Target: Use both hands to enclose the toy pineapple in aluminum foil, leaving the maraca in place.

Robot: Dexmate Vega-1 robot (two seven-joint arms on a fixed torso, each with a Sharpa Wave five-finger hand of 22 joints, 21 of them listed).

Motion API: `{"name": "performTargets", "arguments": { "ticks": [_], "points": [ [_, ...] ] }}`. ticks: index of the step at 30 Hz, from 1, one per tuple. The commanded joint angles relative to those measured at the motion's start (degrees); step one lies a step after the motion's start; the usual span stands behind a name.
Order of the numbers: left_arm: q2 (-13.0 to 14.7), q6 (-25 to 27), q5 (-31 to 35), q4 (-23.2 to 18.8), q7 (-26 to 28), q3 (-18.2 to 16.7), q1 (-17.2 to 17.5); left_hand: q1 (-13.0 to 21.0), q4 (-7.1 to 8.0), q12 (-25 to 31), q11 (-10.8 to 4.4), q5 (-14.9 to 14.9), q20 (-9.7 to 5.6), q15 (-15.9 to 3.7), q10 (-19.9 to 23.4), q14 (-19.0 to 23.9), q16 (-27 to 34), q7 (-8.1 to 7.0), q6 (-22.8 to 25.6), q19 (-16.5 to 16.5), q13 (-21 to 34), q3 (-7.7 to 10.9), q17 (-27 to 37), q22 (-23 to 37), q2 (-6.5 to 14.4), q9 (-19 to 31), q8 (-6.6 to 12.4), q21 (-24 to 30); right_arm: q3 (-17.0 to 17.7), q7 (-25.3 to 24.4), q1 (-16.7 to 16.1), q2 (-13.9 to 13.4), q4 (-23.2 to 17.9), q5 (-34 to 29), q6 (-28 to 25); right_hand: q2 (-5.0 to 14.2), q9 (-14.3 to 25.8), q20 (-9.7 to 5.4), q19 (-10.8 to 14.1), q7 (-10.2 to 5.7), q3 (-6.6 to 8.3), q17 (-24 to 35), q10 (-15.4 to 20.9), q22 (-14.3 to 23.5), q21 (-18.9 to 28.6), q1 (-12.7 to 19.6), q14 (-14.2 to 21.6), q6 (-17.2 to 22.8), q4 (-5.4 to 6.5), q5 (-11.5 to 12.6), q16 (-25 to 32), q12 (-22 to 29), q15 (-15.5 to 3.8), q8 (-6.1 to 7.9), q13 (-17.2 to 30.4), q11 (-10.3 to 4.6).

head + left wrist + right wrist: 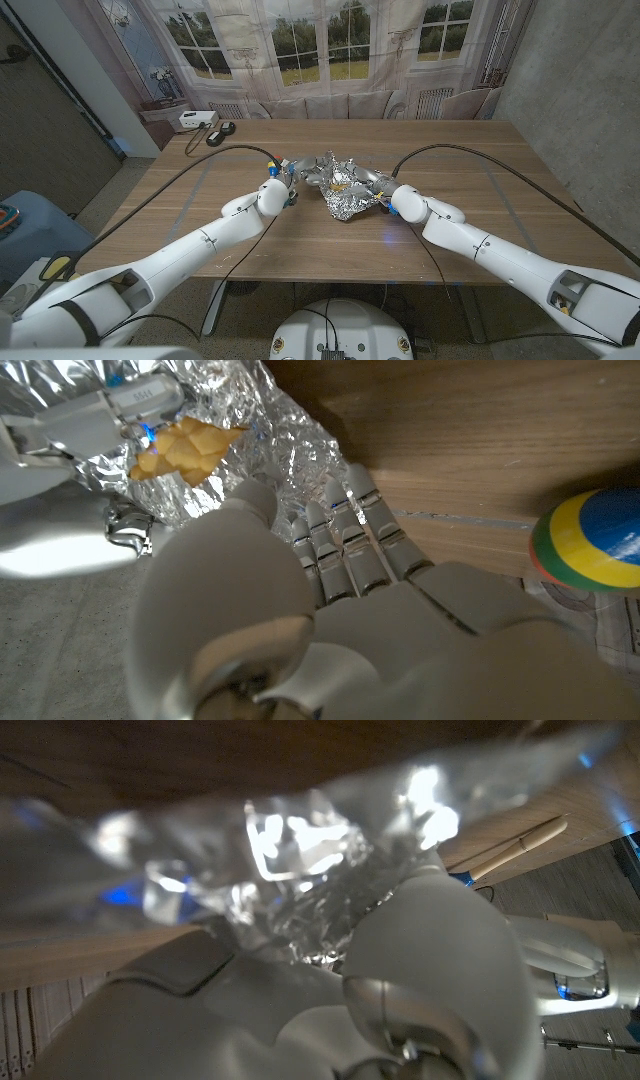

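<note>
A wooden table (450, 215) carries a crumpled sheet of aluminum foil (345, 190) at its middle, a striped maraca (277, 165) just beside the foil's left edge, and a white device (197, 120) with black cables (218, 132) at the far-left corner

The foil (341, 188) is thin metal sheet, crinkled all over and mirror-bright, throwing sharp white glints. The toy pineapple (185, 450) looks like matt yellow plastic with a bumpy, faceted skin. The table (470, 170) is brown wood with a fine grain and a smooth, low-sheen finish. The maraca (590, 542) has a smooth, glossy painted head in yellow, green and blue bands, and a pale bare wooden handle. Both the left hand (330, 610) and the right hand (400, 970) are smooth grey with a soft sheen and silvery metal parts.
</note>
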Motion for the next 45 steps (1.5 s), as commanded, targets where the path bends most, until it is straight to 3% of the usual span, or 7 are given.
{"name": "performTargets", "arguments": {
  "ticks": [1,10,13,17,25,34,45],
  "points": [
    [-1.6,-2.2,1.3,2.3,6.6,0.2,0.7,1.1,-0.16,0.1,0.46,0.3,0.33,-6.55,0.4,0.6,0.1,0.40,0.4,0.4,0.1,0.51,0.2,0.1,0.8,0.0,0.04,0.4,0.0,0.2,0.2,-0.1,0.4,0.1,0.7,0.81,0.1,-6.32,15.5,1.80,-0.90,0.3,1.1,8.9,0.9,0.3,3.5,2.0,0.88,-0.3,0.4,0.4,-5.30,0.52,0.1,0.28],
    [-1.1,-2.7,0.6,1.5,6.3,-0.5,0.7,-0.2,1.11,-0.5,1.90,0.2,2.01,-5.04,-0.4,-0.3,-0.5,1.70,-0.6,-0.9,-0.1,0.79,0.1,0.2,2.5,-0.1,-0.81,0.0,1.0,-0.6,-0.3,-0.9,-0.6,0.8,1.7,-0.10,0.1,2.75,6.1,3.19,-4.32,0.5,1.5,8.6,-3.1,-5.0,1.9,2.9,3.76,0.2,-1.0,0.5,-2.41,0.53,0.0,1.14],
    [-0.5,-2.7,0.3,0.1,6.3,-1.2,1.0,-1.0,1.48,-0.6,1.95,0.1,3.95,-4.34,-0.8,-1.0,-0.9,1.48,-0.8,-2.8,0.0,0.63,0.1,0.3,2.7,-0.1,-1.06,-0.7,2.2,-0.8,-0.9,-1.3,-0.9,2.6,3.4,-0.34,0.3,8.45,-0.9,3.25,-6.94,0.6,0.9,8.6,-4.3,-11.8,0.3,2.9,7.02,1.0,-2.7,0.2,-1.28,0.44,0.0,1.48],
    [0.2,-3.0,0.0,-1.7,7.0,-2.2,1.7,-2.0,1.75,-1.4,2.92,0.0,7.41,-2.82,-2.7,-3.9,-1.9,1.90,-2.0,-6.9,0.1,0.30,0.3,0.3,3.2,-0.1,-1.87,-2.4,3.0,-2.3,-1.5,-1.7,-1.9,2.5,4.4,-1.00,0.3,8.59,-3.0,3.35,-8.30,0.5,0.7,8.6,-4.2,-14.7,-0.5,2.8,8.30,1.1,-3.2,0.0,-0.55,0.36,0.0,1.20],
    [0.9,-2.9,0.8,-3.3,7.2,-2.7,2.0,-1.8,1.28,-1.6,2.82,-0.1,8.02,-2.44,-3.1,-5.4,-2.3,1.80,-2.0,-8.0,0.2,0.12,0.4,0.3,3.1,-0.2,-2.01,-3.0,4.2,-7.4,-2.8,-1.4,-2.1,0.8,6.4,-2.56,0.3,8.58,-6.5,4.25,-10.84,0.5,-0.7,8.6,-4.1,-19.2,-2.8,1.3,10.19,1.4,-4.2,-1.0,-0.28,-0.18,-0.1,1.34],
    [1.0,-3.6,0.6,-3.7,7.5,-3.3,2.6,-2.4,1.16,-1.1,2.55,-0.2,7.73,-2.89,-1.7,-4.1,-1.7,1.31,-0.4,-7.4,0.3,-0.50,0.3,0.3,2.5,-0.2,-1.56,-3.0,4.3,-12.9,-4.5,-1.8,-5.1,-5.1,2.8,-2.43,0.1,8.52,-9.3,4.97,-10.28,0.1,-5.0,8.7,-3.7,-14.6,-5.8,-3.2,7.63,2.9,-5.2,-3.2,0.02,-1.09,-0.1,0.64],
    [1.0,-4.3,0.8,-4.2,7.2,-3.4,2.8,-2.6,1.25,-1.4,3.47,0.0,8.78,-2.13,-2.5,-4.6,-2.0,2.35,-1.3,-7.9,0.3,-0.20,0.3,0.3,3.3,-0.2,-2.10,-3.4,4.0,-9.5,-4.4,-3.6,-9.5,-8.2,-3.4,-3.08,0.2,8.46,-23.8,4.98,-12.88,1.1,-19.3,8.6,-4.4,-14.0,-20.3,-15.4,7.09,4.5,-6.7,-5.3,4.18,-1.14,0.4,4.95]
  ]
}}
